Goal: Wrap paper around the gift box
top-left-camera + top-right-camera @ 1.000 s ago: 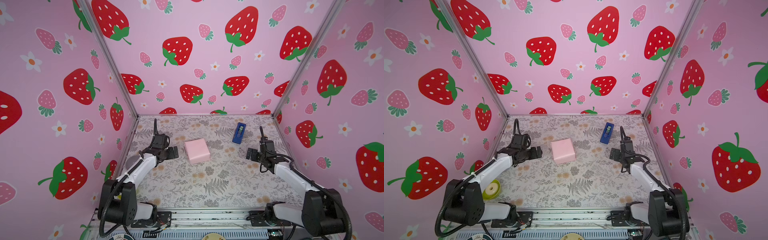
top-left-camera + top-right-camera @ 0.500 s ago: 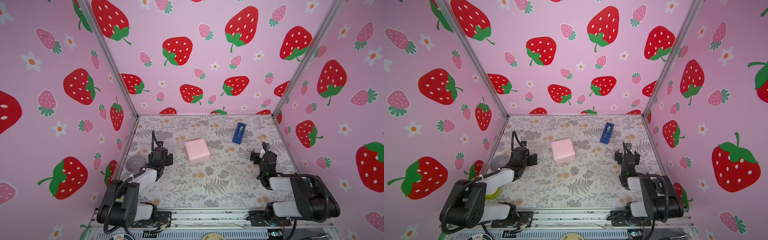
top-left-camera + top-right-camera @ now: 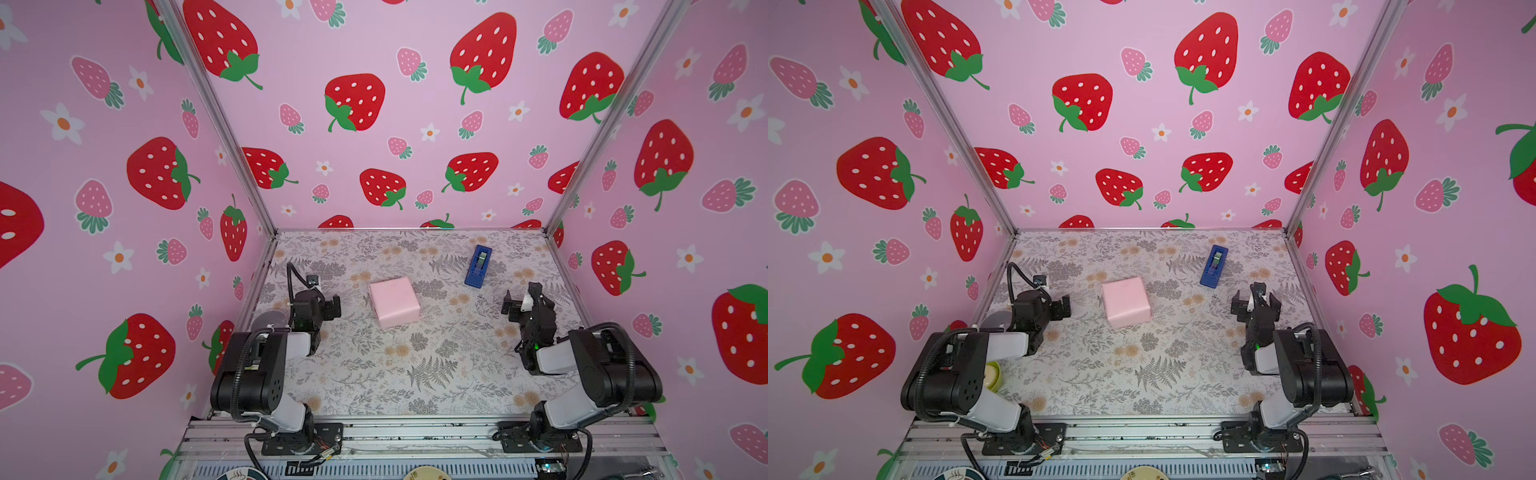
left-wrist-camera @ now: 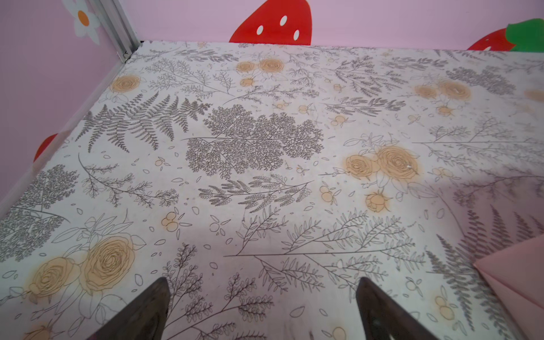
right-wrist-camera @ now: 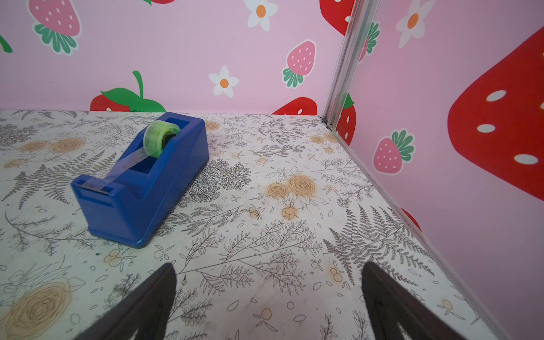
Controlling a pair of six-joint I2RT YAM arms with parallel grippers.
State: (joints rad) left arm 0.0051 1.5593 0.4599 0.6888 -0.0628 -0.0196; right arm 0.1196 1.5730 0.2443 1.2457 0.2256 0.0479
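Note:
A cube-shaped parcel of pale pink paper (image 3: 394, 301) (image 3: 1126, 302) sits mid-table in both top views. No black of the gift box shows; the paper covers it on every visible side. One corner of the paper (image 4: 518, 282) shows at the edge of the left wrist view. My left gripper (image 3: 334, 308) (image 3: 1064, 308) (image 4: 262, 282) hangs open to the left of the parcel, a short gap away, holding nothing. My right gripper (image 3: 521, 299) (image 3: 1255, 297) (image 5: 268, 268) is open over bare table well to the right of the parcel, also holding nothing.
A blue tape dispenser (image 3: 478, 266) (image 3: 1214, 266) (image 5: 141, 179) with a green roll stands at the back right, ahead of the right gripper. A grey round object (image 3: 270, 322) lies by the left wall. Strawberry-print walls close in three sides.
Both arms have folded back toward the front edge, drawing the grippers away from the parcel. Both grippers stayed open. The parcel and dispenser have not moved.

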